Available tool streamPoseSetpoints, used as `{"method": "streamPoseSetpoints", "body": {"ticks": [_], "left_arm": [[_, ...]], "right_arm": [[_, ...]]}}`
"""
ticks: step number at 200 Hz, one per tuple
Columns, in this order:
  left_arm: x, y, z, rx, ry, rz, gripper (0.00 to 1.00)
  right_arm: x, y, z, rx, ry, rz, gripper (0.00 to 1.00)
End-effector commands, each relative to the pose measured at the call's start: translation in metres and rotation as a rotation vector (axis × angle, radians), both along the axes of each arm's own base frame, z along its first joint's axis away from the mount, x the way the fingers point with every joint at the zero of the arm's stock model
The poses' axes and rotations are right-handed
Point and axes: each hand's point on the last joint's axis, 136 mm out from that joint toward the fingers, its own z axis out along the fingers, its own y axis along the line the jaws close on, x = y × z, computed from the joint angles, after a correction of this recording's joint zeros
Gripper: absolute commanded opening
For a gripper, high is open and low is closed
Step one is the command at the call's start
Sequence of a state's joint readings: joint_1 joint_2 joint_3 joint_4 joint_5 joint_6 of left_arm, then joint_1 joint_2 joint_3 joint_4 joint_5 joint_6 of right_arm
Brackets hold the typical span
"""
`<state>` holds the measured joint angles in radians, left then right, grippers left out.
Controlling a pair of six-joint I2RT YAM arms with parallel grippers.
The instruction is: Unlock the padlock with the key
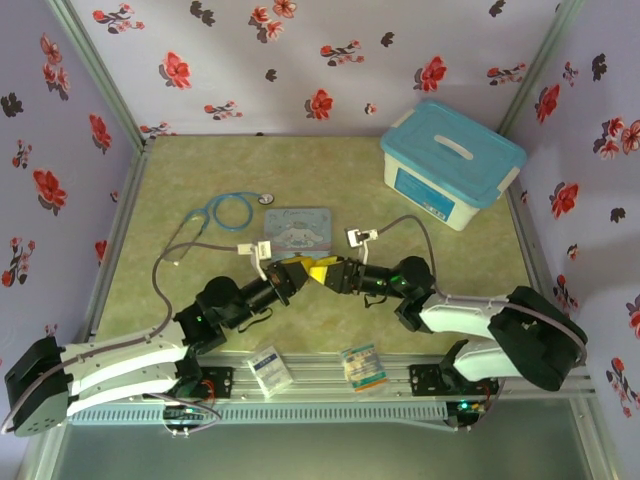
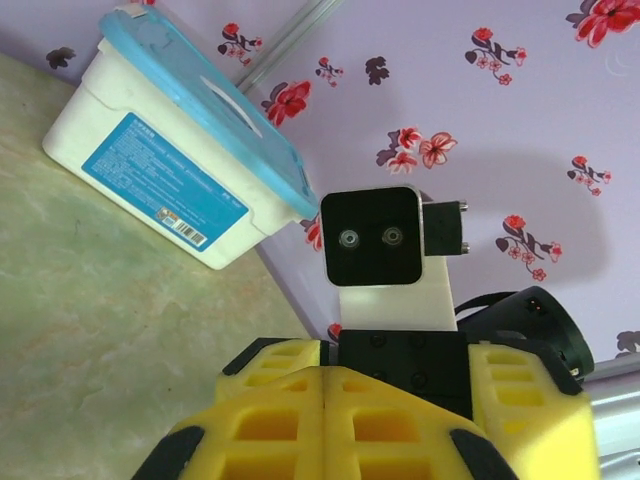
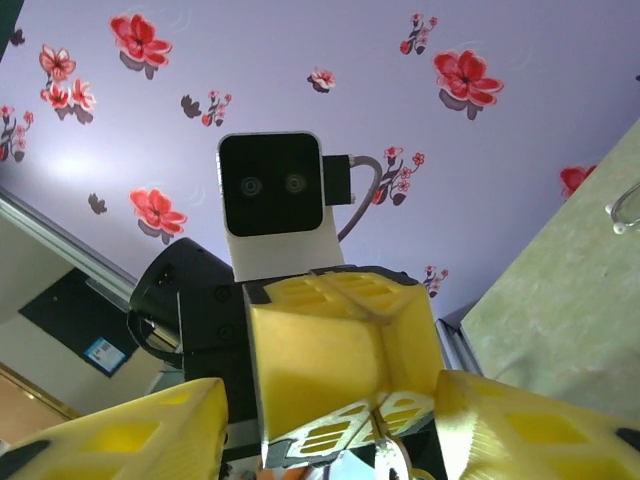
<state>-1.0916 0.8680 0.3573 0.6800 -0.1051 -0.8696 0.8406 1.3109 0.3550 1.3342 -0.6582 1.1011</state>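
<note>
Although the left gripper [image 1: 316, 271] is pinched closed and the right gripper [image 1: 338, 274] spread open, tip to tip at centre frame, any load is hidden; unlocking the padlock probably remains.

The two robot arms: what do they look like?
Both the left arm and the right arm have white lower shells and black joints. The left gripper and the right gripper have yellow fingers on black bodies. Each wrist carries a white camera block and grey cable.

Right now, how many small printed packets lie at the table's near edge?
2: a white-and-blue printed packet left of centre, a multicoloured printed packet right of centre. Others may be hidden.
</note>
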Motion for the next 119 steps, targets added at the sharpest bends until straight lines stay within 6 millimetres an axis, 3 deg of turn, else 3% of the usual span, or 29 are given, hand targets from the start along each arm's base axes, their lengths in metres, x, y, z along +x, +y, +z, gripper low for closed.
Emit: {"method": "streamPoseSetpoints", "body": {"ticks": [1,27,76,78,83,119], "left_arm": [[0.004,0.007,0.006,-0.033,-0.007,0.032,0.00],[0.005,0.017,0.007,-0.057,-0.015,0.066,0.00],[0.005,0.017,0.006,-0.078,-0.003,0.060,0.00],[0.005,0.018,-0.003,-0.062,0.005,0.062,0.00],[0.005,0.019,-0.006,-0.061,0.008,0.065,0.00],[0.006,0.020,-0.005,-0.059,0.007,0.077,0.00]], "right_arm": [[-0.017,-0.001,0.028,0.074,-0.086,0.048,0.55],[-0.016,0.001,0.027,0.068,-0.076,0.059,0.49],[-0.016,0.004,0.025,0.061,-0.069,0.066,0.38],[-0.016,0.005,0.024,0.061,-0.068,0.065,0.37],[-0.016,0.004,0.024,0.060,-0.068,0.065,0.35],[-0.014,0.005,0.016,0.045,-0.060,0.053,0.25]]}}
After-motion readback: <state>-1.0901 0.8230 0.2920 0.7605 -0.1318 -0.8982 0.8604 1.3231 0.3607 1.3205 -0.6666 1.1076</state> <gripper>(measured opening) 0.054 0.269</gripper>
